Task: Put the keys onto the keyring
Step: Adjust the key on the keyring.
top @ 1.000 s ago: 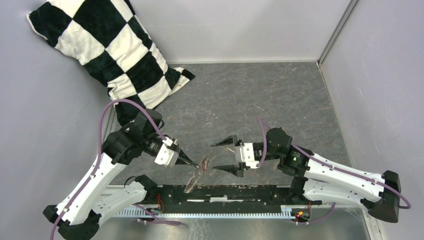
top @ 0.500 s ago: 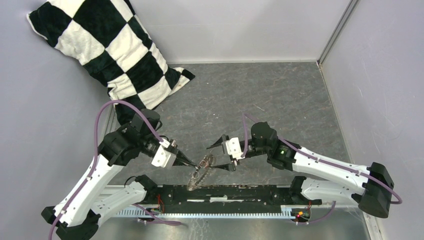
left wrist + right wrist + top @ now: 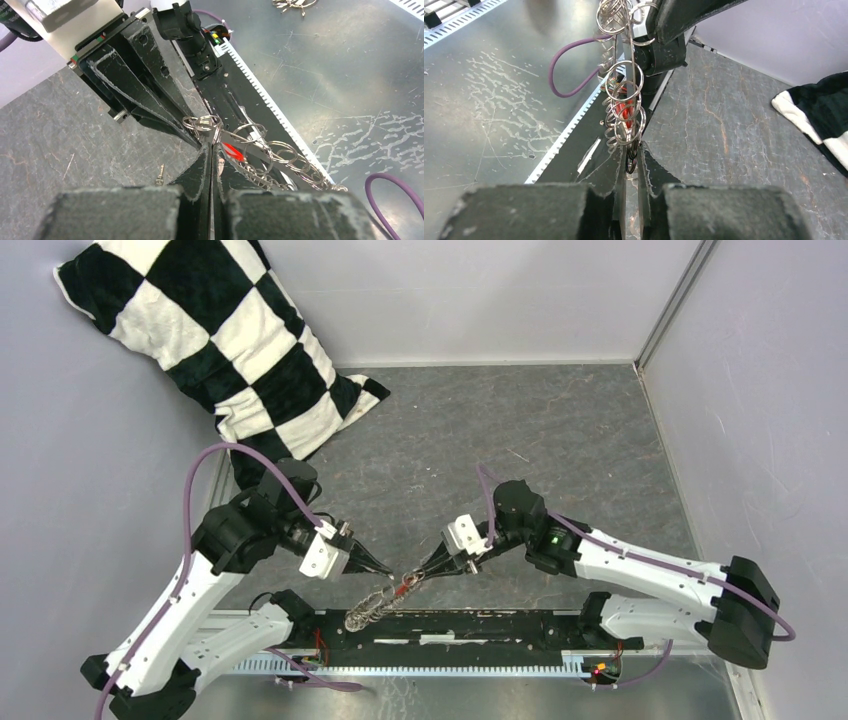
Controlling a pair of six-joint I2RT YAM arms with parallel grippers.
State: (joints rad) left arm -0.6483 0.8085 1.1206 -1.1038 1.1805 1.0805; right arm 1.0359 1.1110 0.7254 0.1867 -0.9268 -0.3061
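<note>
The keyring, a chain of small silver rings with a red tag, hangs above the table's near edge between both grippers. My left gripper is shut on one ring at the chain's top; in the left wrist view its fingertips pinch that ring beside the red tag. My right gripper meets it from the right, shut on rings of the keyring, which show between its fingers. A tiny key lies on the grey table below the left fingers.
A black-and-white checkered pillow leans in the back left corner. A black rail and a metal sheet run along the near edge. Walls close in at the back and the right.
My right gripper has moved left to the keyring and closed on its rings. The chain now hangs from both grippers, trailing lower left. The left gripper stayed shut.
</note>
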